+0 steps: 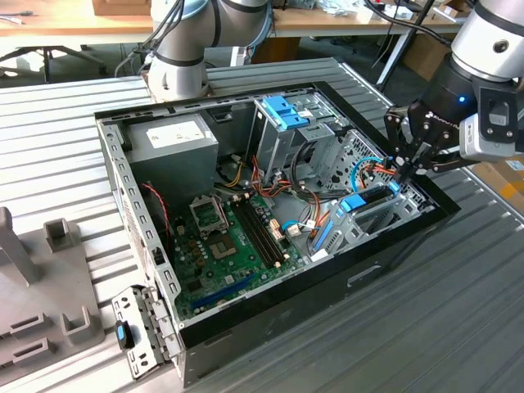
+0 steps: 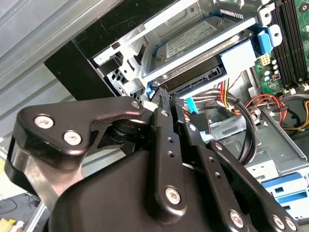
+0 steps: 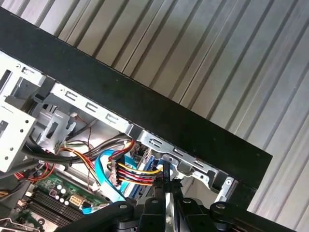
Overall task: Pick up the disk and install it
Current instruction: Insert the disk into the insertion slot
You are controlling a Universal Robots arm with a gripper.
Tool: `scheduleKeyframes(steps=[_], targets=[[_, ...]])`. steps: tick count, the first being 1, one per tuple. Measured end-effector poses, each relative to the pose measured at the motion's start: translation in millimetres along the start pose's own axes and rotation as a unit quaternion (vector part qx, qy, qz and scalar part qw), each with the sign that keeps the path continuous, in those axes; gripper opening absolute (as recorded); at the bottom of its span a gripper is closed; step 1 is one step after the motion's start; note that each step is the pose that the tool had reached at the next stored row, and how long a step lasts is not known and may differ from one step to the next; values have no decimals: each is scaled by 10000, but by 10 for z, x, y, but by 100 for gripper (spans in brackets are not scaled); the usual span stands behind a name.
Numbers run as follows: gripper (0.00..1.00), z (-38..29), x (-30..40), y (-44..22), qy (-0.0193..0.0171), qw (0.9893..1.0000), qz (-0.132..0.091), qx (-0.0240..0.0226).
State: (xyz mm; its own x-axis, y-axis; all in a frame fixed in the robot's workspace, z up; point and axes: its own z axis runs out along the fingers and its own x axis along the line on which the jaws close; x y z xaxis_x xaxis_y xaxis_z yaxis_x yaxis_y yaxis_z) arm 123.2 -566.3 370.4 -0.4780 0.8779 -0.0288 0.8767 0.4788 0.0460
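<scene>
At the exterior view's right, the gripper, jaws seemingly pinched on a black plug, hangs just upper-right of the disk.

arm: silver-grey, black wrist | claw: black links, silver screws

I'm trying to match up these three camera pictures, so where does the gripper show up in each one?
Exterior view: the gripper is at the exterior view's right, tip down inside the open computer case.
Second wrist view: the gripper reaches from the foreground toward the drive cage.
First wrist view: the gripper sits beside the coloured wires.
Shared landmark: the black case rim.
</scene>
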Motion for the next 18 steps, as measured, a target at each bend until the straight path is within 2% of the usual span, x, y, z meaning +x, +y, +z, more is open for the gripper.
scheduleKeyframes(steps=[3, 5, 6, 14, 16, 18], targets=[[16, 3, 1, 0, 41, 10000, 60, -25], [16, 4, 3, -4, 91, 9999, 96, -53], [16, 5, 5, -7, 97, 9999, 106, -57], [16, 38, 31, -56, 94, 9997, 205, -56], [16, 61, 34, -62, 85, 9993, 372, -53], [16, 63, 36, -65, 83, 9991, 419, -52]])
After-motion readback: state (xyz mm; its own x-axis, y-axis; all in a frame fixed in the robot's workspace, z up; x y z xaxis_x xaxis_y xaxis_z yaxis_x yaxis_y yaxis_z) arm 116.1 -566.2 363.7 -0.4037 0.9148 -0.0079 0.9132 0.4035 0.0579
